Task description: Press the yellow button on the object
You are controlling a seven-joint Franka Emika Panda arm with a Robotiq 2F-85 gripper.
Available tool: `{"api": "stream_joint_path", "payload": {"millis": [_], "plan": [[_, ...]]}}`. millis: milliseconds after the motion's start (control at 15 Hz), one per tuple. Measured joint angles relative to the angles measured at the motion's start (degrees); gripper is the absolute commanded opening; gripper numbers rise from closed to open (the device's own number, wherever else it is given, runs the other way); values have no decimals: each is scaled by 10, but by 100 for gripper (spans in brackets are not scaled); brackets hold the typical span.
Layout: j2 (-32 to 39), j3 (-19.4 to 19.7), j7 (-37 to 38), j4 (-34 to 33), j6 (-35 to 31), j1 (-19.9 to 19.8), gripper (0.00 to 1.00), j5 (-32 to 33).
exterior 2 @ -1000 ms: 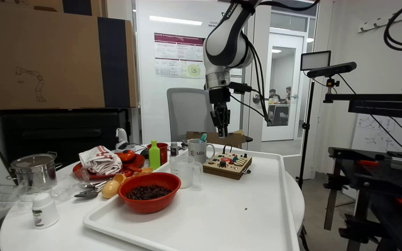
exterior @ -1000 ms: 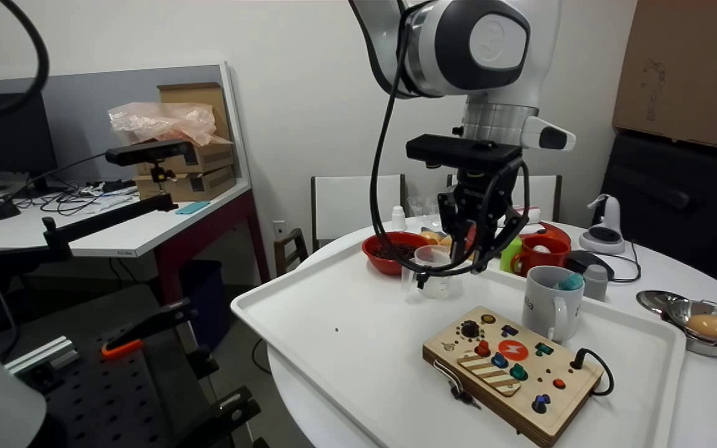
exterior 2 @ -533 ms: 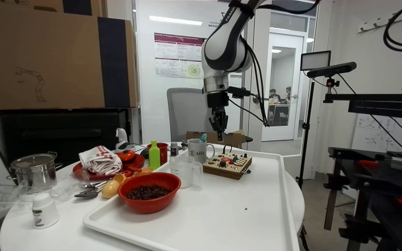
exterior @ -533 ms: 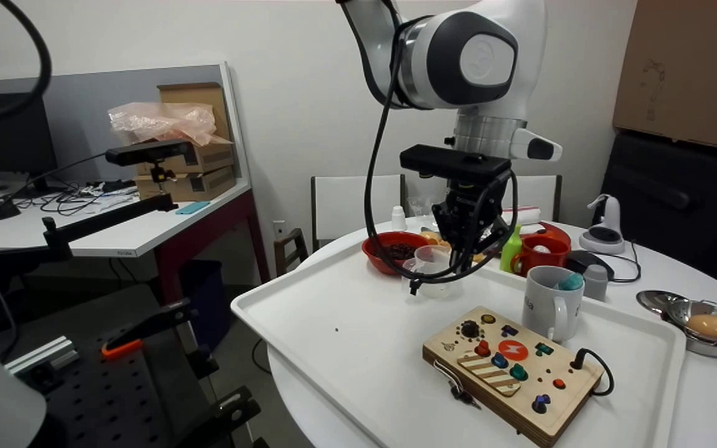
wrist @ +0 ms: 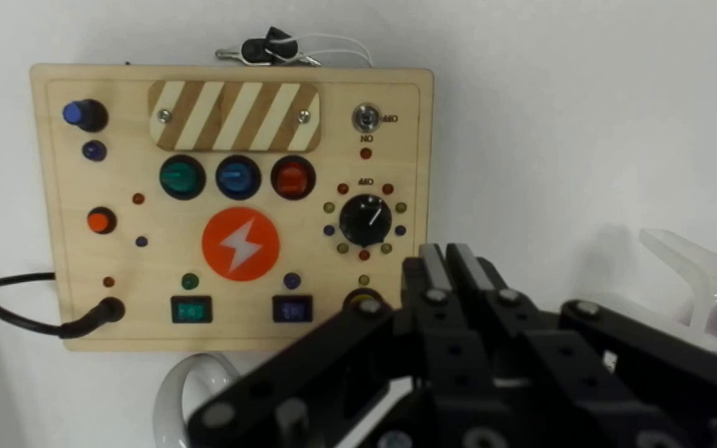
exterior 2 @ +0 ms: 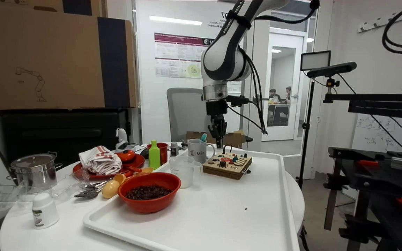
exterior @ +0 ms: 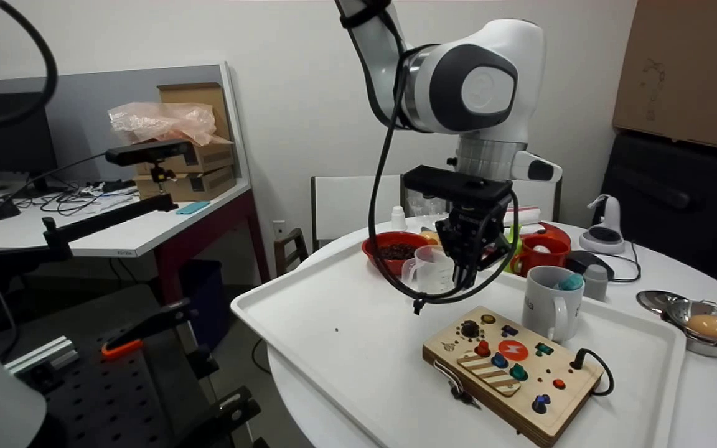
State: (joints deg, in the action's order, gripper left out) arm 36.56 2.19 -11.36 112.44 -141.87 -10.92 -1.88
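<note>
The light-wood board lies flat on the white tray; it also shows in an exterior view and the wrist view. The yellow button sits near a corner of the board, beyond the black dial. In the wrist view the yellow button is partly hidden behind a link of my gripper. My gripper also shows in both exterior views, above the tray near that corner, apart from the board. Its fingers are nearly together, with a thin gap and nothing between them.
A white mug stands close behind the board. A clear measuring cup stands beside the gripper, and a red bowl of dark beans is near it. A black cable loops from the board. The tray has a raised rim.
My gripper has moved down toward the tray and the board's corner; in an exterior view it first shifted left, then slightly right. The board and other objects have not moved.
</note>
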Motion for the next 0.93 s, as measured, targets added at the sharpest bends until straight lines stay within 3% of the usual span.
{"api": "stream_joint_path", "payload": {"millis": [933], "plan": [[26, -1, 0, -15, -25, 0, 9, 0]]}}
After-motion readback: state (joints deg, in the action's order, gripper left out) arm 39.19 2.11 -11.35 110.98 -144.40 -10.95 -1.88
